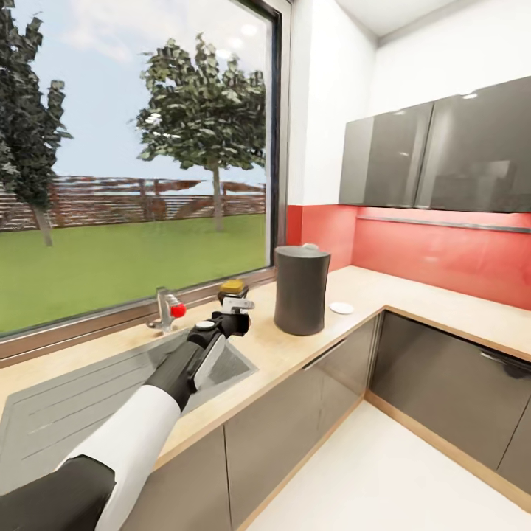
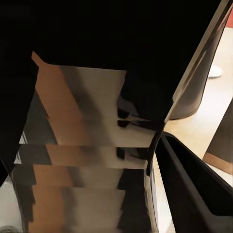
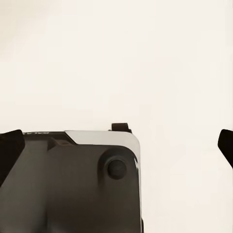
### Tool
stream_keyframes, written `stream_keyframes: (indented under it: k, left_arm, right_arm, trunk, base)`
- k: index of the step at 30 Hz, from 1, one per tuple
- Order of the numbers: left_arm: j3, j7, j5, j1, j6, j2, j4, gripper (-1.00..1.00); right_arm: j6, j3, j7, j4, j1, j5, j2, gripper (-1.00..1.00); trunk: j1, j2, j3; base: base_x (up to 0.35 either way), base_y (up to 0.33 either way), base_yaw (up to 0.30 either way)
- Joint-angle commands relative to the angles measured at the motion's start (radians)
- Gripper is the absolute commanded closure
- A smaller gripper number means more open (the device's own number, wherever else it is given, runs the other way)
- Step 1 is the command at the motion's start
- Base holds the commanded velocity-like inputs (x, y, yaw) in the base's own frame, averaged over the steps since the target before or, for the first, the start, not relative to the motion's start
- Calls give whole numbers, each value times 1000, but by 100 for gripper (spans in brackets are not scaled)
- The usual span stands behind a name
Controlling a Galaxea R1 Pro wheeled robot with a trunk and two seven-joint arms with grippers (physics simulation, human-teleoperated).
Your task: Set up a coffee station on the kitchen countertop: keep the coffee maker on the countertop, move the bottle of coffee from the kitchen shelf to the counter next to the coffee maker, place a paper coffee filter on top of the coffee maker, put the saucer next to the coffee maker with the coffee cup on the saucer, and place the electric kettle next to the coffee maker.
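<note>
A: What is nearest in the head view?
B: The left arm (image 1: 140,435). It comes up from the lower left, white then black, over the grey sink (image 1: 66,402).
A: And its hand?
B: The left hand (image 1: 234,308) is just left of the middle. It holds a bottle (image 1: 233,289) with a yellow-brown top. The fingers are closed on it, above the sink's right edge.
A: What is past it?
B: Just to its left, a tap (image 1: 166,310) with a red knob stands by the window (image 1: 133,155). To its right, a tall dark coffee maker (image 1: 301,289) stands on the wooden surface (image 1: 442,302). The bottle is near it but not touching.
A: Anything else there?
B: A small white saucer (image 1: 341,307) lies flat just right of the coffee maker. Farther back are a red wall and grey cupboards (image 1: 442,151), upper right.
A: And the right hand?
B: In its wrist view, the right hand (image 3: 116,145) has dark fingertips (image 3: 9,148) far apart at the two edges, with nothing between them.
</note>
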Motion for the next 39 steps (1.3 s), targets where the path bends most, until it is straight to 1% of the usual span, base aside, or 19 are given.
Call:
stream_keyframes:
  k: [1,3,4,6,8,12,15,18,20,26,32,35,39]
  left_arm:
    - [-4,7,7,5,4,1,-2,100]
    - [-4,7,7,17,-14,3,-2,100]
    - [-4,7,8,32,-78,4,0,100]
    - [-4,8,8,34,-90,5,9,100]
    - [-6,11,6,36,-101,4,42,100]
    - [-5,11,5,36,-105,6,49,100]
    - [-5,14,6,39,-117,20,51,100]
    - [1,17,6,62,-153,31,51,100]
    - [3,21,5,72,-163,35,51,100]
    - [-1,44,6,81,-173,43,52,100]
    - [0,49,5,82,-175,44,54,100]
    - [0,64,6,82,-175,47,55,100]
    - [1,74,6,96,-177,49,54,100]
  right_arm:
    - [-3,-8,-2,1,0,8,1,-100]
    - [-3,-8,-2,1,0,8,1,-100]
    - [-3,-8,-2,1,0,8,0,-100]
    - [-3,-8,-2,1,0,8,1,-100]
    - [-3,-8,-2,1,0,8,1,-100]
    - [-4,-8,-2,1,0,8,1,-100]
    - [-3,-8,-2,1,0,8,0,-100]
    - [-4,-8,-2,1,0,8,1,-100]
    - [-4,-8,-2,1,0,8,1,-100]
    - [-3,-8,-2,1,0,8,-1,-100]
    - [-3,-8,-2,3,0,9,-1,-100]
    - [-3,-7,-3,4,0,9,-1,-100]
    - [-3,-7,-3,4,0,10,-1,-100]
  trunk:
    - [1,-1,0]
    - [1,-1,0]
    - [1,-1,0]
    - [1,-1,0]
    - [1,-1,0]
    - [1,-1,0]
    - [1,-1,0]
    - [1,-1,0]
    - [1,-1,0]
    - [1,-1,0]
    - [1,-1,0]
    - [1,-1,0]
    - [1,-1,0]
  base:
    - [223,-217,0]
    - [239,-218,0]
    - [275,-214,0]
    - [278,-213,0]
    - [272,-213,0]
    - [243,-213,0]
    - [229,-196,0]
    - [183,-108,0]
    - [100,-41,0]
    - [32,-14,0]
    - [197,-140,18]
    - [237,-171,195]
    - [239,-178,253]
